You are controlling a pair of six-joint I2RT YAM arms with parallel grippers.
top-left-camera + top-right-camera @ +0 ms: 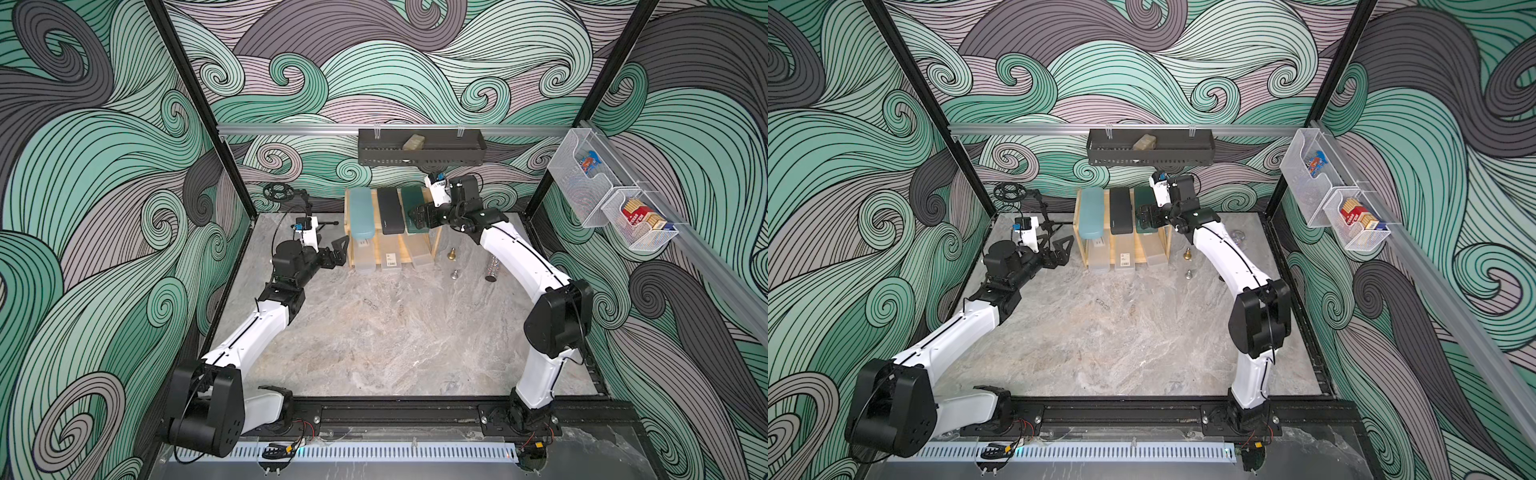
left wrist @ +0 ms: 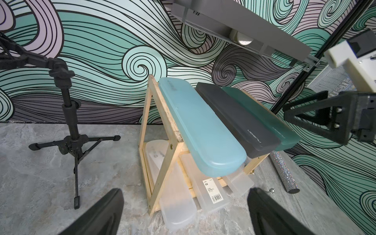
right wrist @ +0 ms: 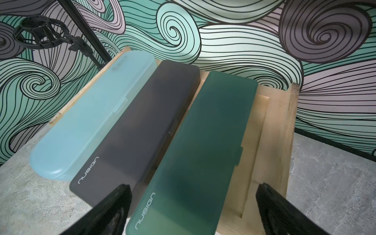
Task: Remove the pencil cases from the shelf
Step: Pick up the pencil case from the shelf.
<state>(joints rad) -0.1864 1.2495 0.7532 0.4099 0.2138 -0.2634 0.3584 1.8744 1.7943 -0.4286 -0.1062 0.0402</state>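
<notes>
The wooden shelf stands at the back of the table. Its top tier holds three pencil cases side by side: light teal-blue, black and dark green. Three frosted cases lie on the lower tier, their ends sticking out at the front. My right gripper is open above the near end of the dark green case, one finger to each side. My left gripper is open, raised, just left of the shelf, facing the frosted cases.
A black perforated tray hangs on the back wall above the shelf. Two white mesh baskets hang on the right wall. A black tripod stand is left of the shelf. A glittery tube and two small metal pieces lie to its right.
</notes>
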